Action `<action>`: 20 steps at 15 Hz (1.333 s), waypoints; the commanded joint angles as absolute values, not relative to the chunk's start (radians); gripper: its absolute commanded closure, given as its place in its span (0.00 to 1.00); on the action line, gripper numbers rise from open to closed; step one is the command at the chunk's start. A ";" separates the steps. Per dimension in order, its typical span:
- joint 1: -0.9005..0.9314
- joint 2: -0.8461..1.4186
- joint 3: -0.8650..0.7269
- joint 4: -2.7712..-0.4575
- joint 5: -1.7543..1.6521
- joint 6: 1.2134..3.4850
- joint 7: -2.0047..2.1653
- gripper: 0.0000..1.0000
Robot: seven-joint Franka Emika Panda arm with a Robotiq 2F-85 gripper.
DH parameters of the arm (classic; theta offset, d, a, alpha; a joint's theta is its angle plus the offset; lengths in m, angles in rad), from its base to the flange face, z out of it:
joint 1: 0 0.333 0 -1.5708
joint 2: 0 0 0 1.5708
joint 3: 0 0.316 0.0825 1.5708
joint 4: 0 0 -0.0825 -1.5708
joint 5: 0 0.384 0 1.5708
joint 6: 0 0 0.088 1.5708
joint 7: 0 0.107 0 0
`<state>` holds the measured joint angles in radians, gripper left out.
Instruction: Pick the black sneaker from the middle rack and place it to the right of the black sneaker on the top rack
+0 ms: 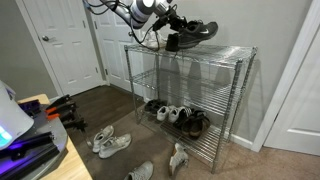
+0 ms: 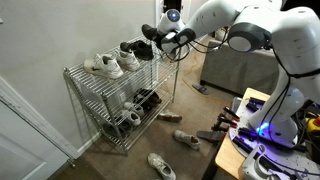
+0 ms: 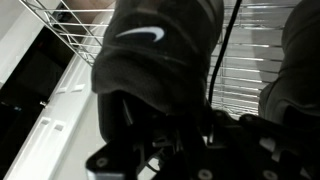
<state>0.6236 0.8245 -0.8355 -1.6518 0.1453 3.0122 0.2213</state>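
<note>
My gripper is shut on a black sneaker with a white swoosh. It holds the sneaker just above the top rack, as both exterior views show. The matching black sneaker rests on the top rack near its end, beside and below the held one. It also shows in an exterior view and at the right edge of the wrist view. The middle rack shows no shoe. The fingertips are hidden under the held sneaker.
White sneakers sit on the top rack's other end. Several shoes fill the bottom shelf. Loose shoes lie on the floor. A white door stands beside the unit, and a cluttered table is nearby.
</note>
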 commanded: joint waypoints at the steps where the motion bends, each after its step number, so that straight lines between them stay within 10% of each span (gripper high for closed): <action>1: 0.524 0.856 -0.740 -1.540 0.069 2.975 0.263 0.95; 4: 0.493 0.877 -0.688 -1.508 0.016 2.978 0.267 0.95; 5: 0.491 0.884 -0.685 -1.500 0.005 2.974 0.277 0.66; 16: 0.543 0.800 -0.753 -1.599 -0.035 3.075 0.332 0.03; 20: 0.622 0.754 -0.840 -1.713 0.005 3.185 0.320 0.00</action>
